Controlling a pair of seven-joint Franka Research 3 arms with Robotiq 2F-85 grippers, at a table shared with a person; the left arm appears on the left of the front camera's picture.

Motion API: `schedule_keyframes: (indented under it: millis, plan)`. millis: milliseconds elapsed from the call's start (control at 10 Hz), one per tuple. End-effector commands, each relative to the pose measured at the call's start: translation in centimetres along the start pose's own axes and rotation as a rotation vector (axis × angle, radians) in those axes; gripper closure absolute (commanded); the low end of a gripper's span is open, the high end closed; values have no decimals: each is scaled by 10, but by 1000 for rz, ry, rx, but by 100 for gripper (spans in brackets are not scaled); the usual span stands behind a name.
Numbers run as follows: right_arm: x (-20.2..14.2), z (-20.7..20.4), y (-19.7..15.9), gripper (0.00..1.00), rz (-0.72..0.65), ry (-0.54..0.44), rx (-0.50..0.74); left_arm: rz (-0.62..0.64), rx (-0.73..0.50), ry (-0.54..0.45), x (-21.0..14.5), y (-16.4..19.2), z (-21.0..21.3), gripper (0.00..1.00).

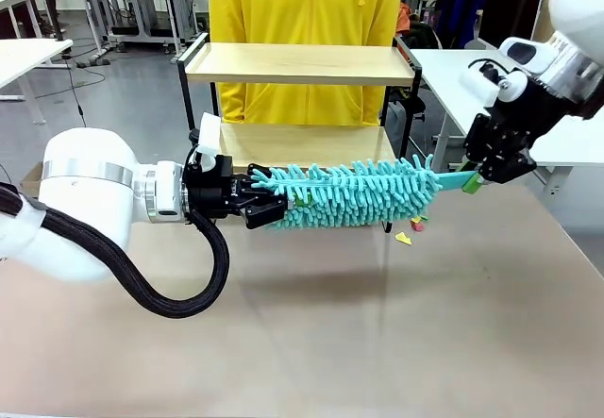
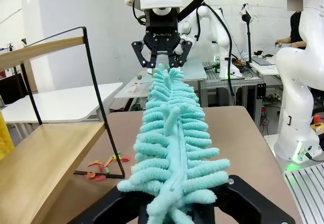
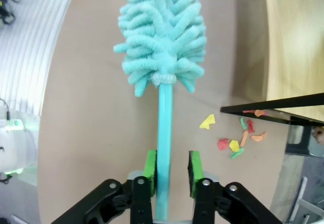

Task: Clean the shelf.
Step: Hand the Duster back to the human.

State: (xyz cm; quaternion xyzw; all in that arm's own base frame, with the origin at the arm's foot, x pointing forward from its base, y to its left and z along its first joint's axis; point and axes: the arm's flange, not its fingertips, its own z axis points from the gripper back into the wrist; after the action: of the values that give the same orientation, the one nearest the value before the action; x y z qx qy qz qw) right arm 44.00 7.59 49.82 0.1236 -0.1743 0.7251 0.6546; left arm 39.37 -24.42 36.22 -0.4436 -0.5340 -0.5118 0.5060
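The shelf (image 1: 302,62) stands at the table's far side, with two light wooden boards in a black frame; its lower board (image 2: 45,158) lies beyond my left gripper. A teal fluffy duster (image 1: 359,194) hangs level in front of the shelf. My left gripper (image 1: 269,206) is shut on the duster's fluffy end (image 2: 172,148). My right gripper (image 1: 477,180) sits around the thin teal handle (image 3: 163,133). Its green pads (image 3: 195,166) stand apart, with a gap between one pad and the handle.
Small coloured scraps (image 1: 411,229) lie on the brown table by the shelf's right front leg (image 3: 238,140). A person in a yellow top (image 1: 302,3) stands behind the shelf. White tables stand to the right and far left.
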Motion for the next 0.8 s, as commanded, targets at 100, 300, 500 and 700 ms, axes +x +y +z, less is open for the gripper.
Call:
schedule_keyframes:
  millis: [100,300,500,700]
  plan:
    - [-6,51,16,0,-95,-256,-1,-14,-2,-2,2,0,-1,96]
    - [-33,81,28,0,-204,-416,-59,-14,-2,-2,2,0,-1,96]
    - [-77,94,39,0,-239,-585,-97,-14,-2,-2,2,0,-1,96]
    - [-121,94,51,0,-282,-665,-113,-14,-2,-2,2,0,-1,96]
